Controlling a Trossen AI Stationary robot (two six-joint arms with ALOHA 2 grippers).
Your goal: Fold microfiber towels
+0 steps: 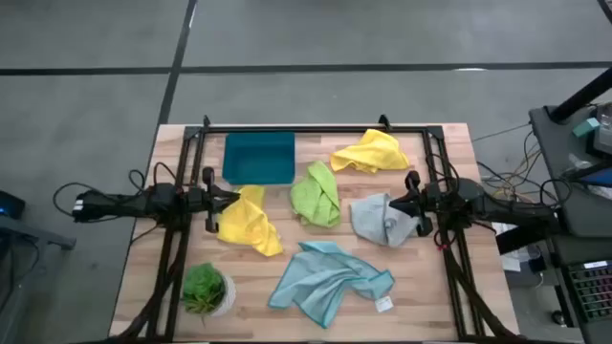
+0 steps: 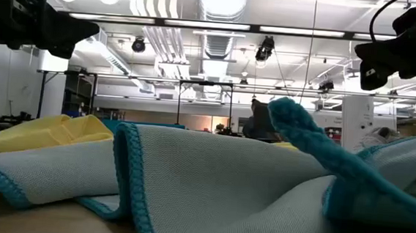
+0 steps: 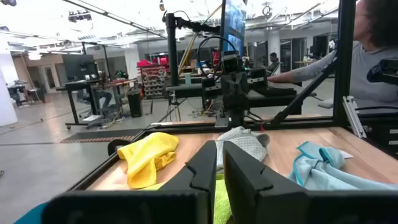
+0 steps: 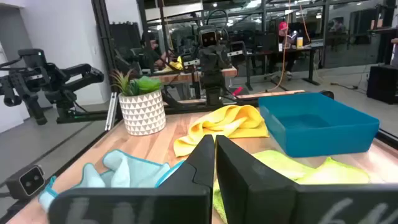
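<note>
Left gripper (image 1: 218,201) fingers together, empty, beside yellow towel (image 1: 251,223); right gripper (image 1: 409,203) likewise, over grey towel (image 1: 380,219)

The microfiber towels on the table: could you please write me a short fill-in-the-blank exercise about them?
1. The number of towels lying crumpled on the table is ____.
2. The lime green towel lies to the right of and a little below the teal ____.
3. The light blue towel lies to the right of the potted ____.
4. The left claw and the right claw are both ____.

Missing words: five; tray; plant; shut
</note>
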